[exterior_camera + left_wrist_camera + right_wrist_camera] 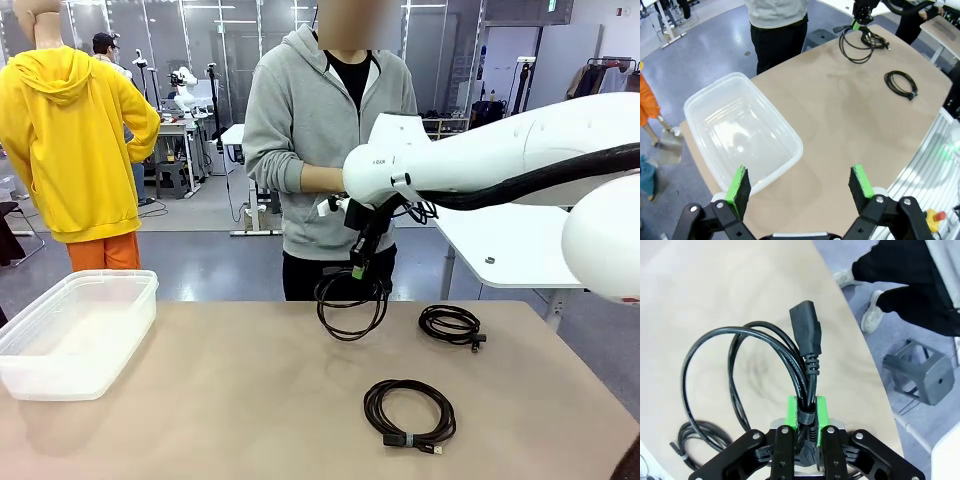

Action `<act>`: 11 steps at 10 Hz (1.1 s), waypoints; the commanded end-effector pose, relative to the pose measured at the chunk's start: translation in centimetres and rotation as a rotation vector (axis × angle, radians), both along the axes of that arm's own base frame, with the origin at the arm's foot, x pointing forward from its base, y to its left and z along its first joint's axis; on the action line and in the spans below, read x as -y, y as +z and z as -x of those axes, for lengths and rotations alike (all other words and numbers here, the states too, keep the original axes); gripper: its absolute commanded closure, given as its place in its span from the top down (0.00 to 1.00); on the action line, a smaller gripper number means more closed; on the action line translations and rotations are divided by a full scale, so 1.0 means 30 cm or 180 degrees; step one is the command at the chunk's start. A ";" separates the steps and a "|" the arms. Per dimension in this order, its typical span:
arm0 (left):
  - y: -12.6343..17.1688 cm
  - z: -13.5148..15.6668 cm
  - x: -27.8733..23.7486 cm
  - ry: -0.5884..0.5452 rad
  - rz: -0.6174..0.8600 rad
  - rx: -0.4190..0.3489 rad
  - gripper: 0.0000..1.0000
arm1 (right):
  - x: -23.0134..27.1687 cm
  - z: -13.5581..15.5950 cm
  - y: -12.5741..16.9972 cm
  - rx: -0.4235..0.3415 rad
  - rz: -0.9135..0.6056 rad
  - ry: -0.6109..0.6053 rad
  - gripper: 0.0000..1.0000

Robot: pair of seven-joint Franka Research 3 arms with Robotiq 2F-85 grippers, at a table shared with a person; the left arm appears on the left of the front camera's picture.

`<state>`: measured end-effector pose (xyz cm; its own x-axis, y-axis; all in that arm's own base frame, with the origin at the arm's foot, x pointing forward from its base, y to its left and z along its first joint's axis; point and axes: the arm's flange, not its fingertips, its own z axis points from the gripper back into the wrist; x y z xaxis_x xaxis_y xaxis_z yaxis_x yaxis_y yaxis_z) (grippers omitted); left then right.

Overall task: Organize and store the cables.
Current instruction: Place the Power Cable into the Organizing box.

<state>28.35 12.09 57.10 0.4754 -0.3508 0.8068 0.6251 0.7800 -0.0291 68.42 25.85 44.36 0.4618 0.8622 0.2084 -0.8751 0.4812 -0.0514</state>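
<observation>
Three coiled black cables share a tan bench (220, 400) with one clear plastic bin (75, 335).

Front view, left to right: the bin stands at the bench's 9 o'clock edge. At 12 o'clock, the right end effector (358, 268) points down in front of a person in a grey hoodie (320, 120). It is clamped on the held cable (350, 305), whose loop hangs below it. Whether the loop's lower edge touches the bench cannot be told. The near cable (408, 410) lies flat at about 5 o'clock. The far cable (450, 324) lies flat at about 2 o'clock, just beside the held loop but apart from it.

Left wrist view: the left end effector (799, 182) stands wide with nothing between its green pads. It is above the bench, with the bin (740, 135) at its 10 o'clock.

Right wrist view: the right end effector (807, 407) is pinched narrow on the held cable (740, 360) at its strap. The plug (806, 327) rises toward 12 o'clock.
</observation>
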 end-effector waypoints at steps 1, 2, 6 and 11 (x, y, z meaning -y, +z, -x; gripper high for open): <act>0.000 -0.002 0.002 -0.0039 0.0018 0.0011 1.00 | -0.014 0.129 -0.015 -0.0070 -0.0085 0.0309 0.00; 0.000 -0.002 0.002 -0.0039 0.0018 0.0011 1.00 | -0.049 0.186 0.001 -0.0124 -0.0226 0.0425 0.00; 0.000 -0.002 0.002 -0.0039 0.0018 0.0011 1.00 | -0.233 0.435 -0.055 -0.0139 -0.0504 0.0742 0.00; 0.000 -0.002 0.002 -0.0039 0.0018 0.0011 1.00 | -0.339 0.636 -0.227 -0.0472 -0.0590 0.1088 0.00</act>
